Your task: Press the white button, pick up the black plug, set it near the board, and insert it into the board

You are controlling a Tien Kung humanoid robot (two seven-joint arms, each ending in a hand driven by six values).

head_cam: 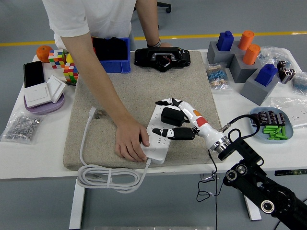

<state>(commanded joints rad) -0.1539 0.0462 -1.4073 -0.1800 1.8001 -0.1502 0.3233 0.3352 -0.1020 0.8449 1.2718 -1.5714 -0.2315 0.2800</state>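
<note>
While a person's hand (130, 143) presses down flat on the near-left end of the white power strip (160, 132), the right hand (178, 120) of the robot reaches in from the lower right and sits over the strip's middle. Its fingers (165, 102) curl over the top of the black plug (172, 116), and the thumb (169, 132) lies stretched out below it, so the plug is between them, right on or just above the strip's face; whether its pins are in a socket cannot be told. The strip lies slantwise on the beige mat (139, 86), and its white cable (108, 175) loops off the mat's near-left corner over the table edge. The person leans in from the far side, the other hand resting by a black device (159, 57) at the mat's far edge. A blue bin (111, 54) stands left of that device, and grey blocks (247, 60) with blue and orange pegs stand at the far right.
</note>
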